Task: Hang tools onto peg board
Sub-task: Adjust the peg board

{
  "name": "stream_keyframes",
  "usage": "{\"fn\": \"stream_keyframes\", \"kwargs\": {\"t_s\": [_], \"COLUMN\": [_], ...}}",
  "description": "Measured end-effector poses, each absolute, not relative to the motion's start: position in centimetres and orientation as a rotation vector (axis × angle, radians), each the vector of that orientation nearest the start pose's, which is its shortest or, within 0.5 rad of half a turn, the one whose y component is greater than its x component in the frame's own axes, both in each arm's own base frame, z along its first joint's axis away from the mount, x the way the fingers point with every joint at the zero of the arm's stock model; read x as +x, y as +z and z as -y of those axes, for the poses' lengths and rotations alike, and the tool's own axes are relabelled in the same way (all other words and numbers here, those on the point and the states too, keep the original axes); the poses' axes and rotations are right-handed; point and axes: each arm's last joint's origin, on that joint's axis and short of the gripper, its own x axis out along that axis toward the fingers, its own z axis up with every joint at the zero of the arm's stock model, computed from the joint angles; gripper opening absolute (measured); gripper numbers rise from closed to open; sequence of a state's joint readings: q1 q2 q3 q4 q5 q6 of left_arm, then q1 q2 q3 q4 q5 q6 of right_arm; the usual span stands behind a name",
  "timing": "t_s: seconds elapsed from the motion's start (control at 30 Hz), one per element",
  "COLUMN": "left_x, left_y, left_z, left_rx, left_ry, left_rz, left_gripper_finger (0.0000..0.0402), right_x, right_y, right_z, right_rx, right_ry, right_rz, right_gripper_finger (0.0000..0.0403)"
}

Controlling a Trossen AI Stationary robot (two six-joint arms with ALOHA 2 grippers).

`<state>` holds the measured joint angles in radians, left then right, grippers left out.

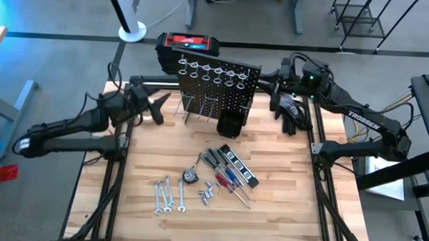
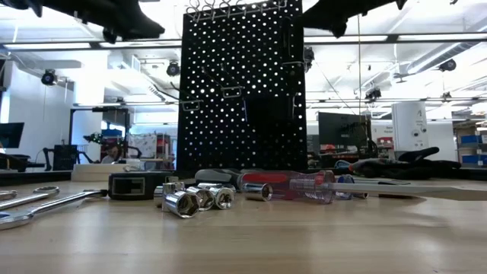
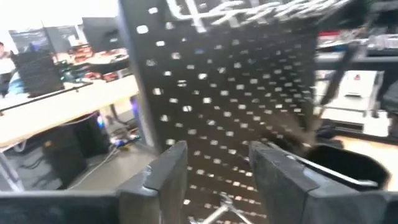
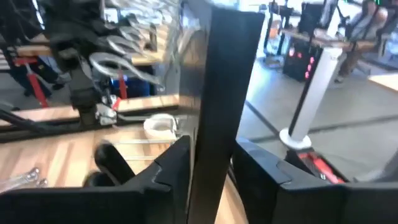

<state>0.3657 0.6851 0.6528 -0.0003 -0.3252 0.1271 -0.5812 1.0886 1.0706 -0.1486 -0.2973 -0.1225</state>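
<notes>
The black peg board [image 1: 219,88] stands upright at the table's far middle, with silver rings along its top and a small black bin [image 1: 229,124] low on its front. My right gripper [image 1: 268,84] is at the board's right edge, open around it. My left gripper [image 1: 163,108] hangs open just left of the board's left edge, facing the perforated face [image 3: 236,93] and touching nothing. The tools lie flat on the table in front of the board: wrenches [image 1: 167,194], a tape measure [image 1: 191,176], sockets [image 2: 194,199] and screwdrivers [image 1: 227,177]. My right gripper has the peg board's right side edge [image 4: 211,143] between its two fingers, one finger [image 4: 174,165] at the front face and the other at the back. The fingers come level from the table's right side. The board stays upright on the table.
A black-and-red case [image 1: 188,44] sits behind the board. Black gloves [image 1: 290,112] lie to the right of it, under my right arm. A white roll [image 4: 160,126] lies on the table near the board. A black spirit level [image 1: 241,168] lies beside the screwdrivers.
</notes>
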Motion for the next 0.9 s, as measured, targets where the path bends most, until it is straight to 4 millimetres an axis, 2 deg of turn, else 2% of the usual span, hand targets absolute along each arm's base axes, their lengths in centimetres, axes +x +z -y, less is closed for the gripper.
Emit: {"fn": "stream_keyframes", "kwargs": {"t_s": [0.2,0.33,0.47,0.63,0.9], "left_x": [14.7,15.0,15.4,16.8,18.3], "left_y": [32.7,32.7,32.4,31.7,30.4], "left_z": [-10.2,-12.5,-14.3,-15.4,-16.2], "left_rx": [0.117,0.106,0.129,0.147,0.023], "left_ry": [0.661,0.587,0.569,0.48,0.339], "left_rz": [-0.119,-0.141,-0.191,-0.237,-0.262], "left_gripper_finger": [0.0225,0.0246,0.0251,0.0251,0.0251], "right_x": [19.8,19.8,19.9,20.3,21.3], "right_y": [38.2,38.0,37.1,35.3,34.3], "right_z": [12.0,12.0,11.9,12.1,12.8], "right_rx": [-0.047,-0.027,0.03,0.057,0.053], "right_ry": [-0.275,-0.275,-0.265,-0.26,-0.258], "right_rz": [-0.145,-0.16,-0.205,-0.221,-0.236], "right_gripper_finger": [0.0181,0.0195,0.0191,0.0177,0.0142]}}
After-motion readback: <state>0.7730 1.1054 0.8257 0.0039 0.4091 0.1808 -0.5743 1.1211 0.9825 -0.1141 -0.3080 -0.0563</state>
